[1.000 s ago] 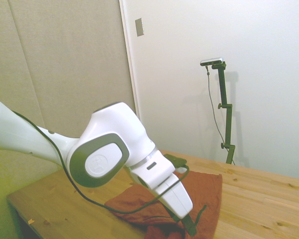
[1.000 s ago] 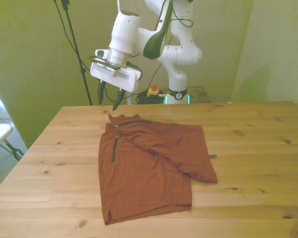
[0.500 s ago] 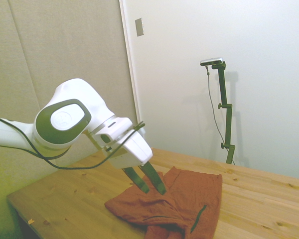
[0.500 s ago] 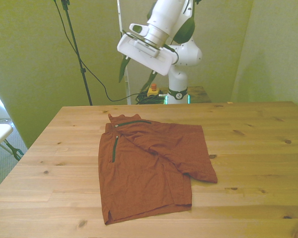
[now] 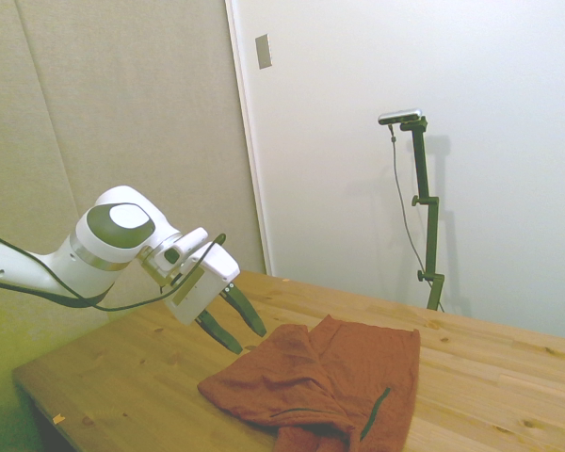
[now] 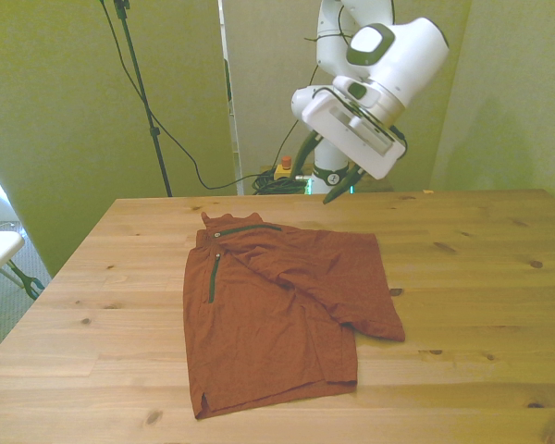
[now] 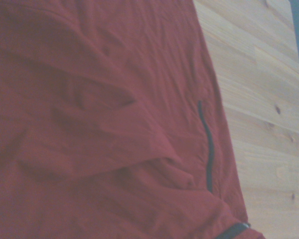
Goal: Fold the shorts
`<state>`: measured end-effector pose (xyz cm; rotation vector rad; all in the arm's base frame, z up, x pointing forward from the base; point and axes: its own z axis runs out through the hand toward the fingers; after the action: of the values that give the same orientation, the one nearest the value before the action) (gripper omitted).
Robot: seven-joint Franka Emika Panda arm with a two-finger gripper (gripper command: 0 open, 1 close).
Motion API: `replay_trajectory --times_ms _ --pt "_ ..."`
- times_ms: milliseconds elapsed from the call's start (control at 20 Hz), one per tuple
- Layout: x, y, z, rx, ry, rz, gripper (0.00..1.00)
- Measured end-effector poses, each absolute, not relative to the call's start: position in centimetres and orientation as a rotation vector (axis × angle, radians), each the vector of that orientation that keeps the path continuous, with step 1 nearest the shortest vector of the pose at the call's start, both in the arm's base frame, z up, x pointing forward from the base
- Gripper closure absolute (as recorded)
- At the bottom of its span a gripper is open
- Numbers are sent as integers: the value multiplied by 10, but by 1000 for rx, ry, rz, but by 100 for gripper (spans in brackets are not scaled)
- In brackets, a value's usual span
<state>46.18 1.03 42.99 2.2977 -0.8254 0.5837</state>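
Shorts (image 6: 277, 310) lie folded on table (image 6: 481, 277); end effector (image 6: 322, 183) spread above.

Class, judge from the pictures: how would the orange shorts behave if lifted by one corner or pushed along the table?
The shorts would probably drape and sag if lifted: they lie wrinkled, with one leg folded over. Pushed, they would likely bunch up, not slide whole, on the bare wooden table. They look thin, so probably light.

Rumpled rust-orange shorts (image 7: 99, 119) fill most of the close view, creased in soft ridges. A thin dark pocket zip (image 7: 208, 149) runs near their edge, with bare wooden table (image 7: 261, 99) alongside.
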Motion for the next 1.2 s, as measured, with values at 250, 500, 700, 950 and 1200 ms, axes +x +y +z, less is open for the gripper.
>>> replay_trajectory --times_ms 250,500,700,950,1200 --pt "483 87 375 2279 -634 544 0" --pt "452 143 364 2269 -422 596 0" --pt "412 153 334 2285 -280 582 0" --pt "401 144 323 2275 -250 567 0" --pt "409 120 310 2263 -275 524 0"
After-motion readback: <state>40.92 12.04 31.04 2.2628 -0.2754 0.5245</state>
